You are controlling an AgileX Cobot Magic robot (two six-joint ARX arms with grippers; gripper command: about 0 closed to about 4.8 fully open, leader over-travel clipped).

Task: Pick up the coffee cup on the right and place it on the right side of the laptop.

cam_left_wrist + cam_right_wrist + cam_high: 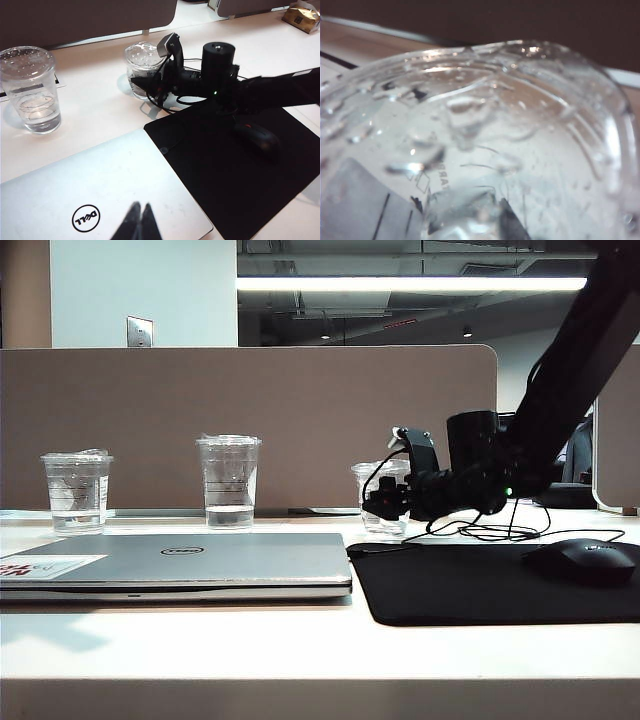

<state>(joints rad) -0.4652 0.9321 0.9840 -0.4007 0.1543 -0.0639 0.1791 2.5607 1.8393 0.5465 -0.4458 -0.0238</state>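
The coffee cup (383, 480) (142, 60), short, clear and film-topped, stands behind the far left corner of the black mouse mat. My right gripper (385, 502) (145, 82) reaches in level from the right, its dark fingers against the cup's two sides. In the right wrist view the cup (495, 125) fills the picture, and the right gripper (465, 215) shows only as dark tips through the plastic. The silver Dell laptop (200, 560) (100, 185) lies closed, left of the mat. My left gripper (140, 207) hangs shut above the lid, holding nothing.
A taller clear cup with printed lines (229, 480) (31, 90) stands behind the laptop, and another clear cup (77, 490) at the far left. The black mouse mat (480, 585) (240, 170) carries a black mouse (585, 560) (257, 139). A divider panel (250, 420) closes the back.
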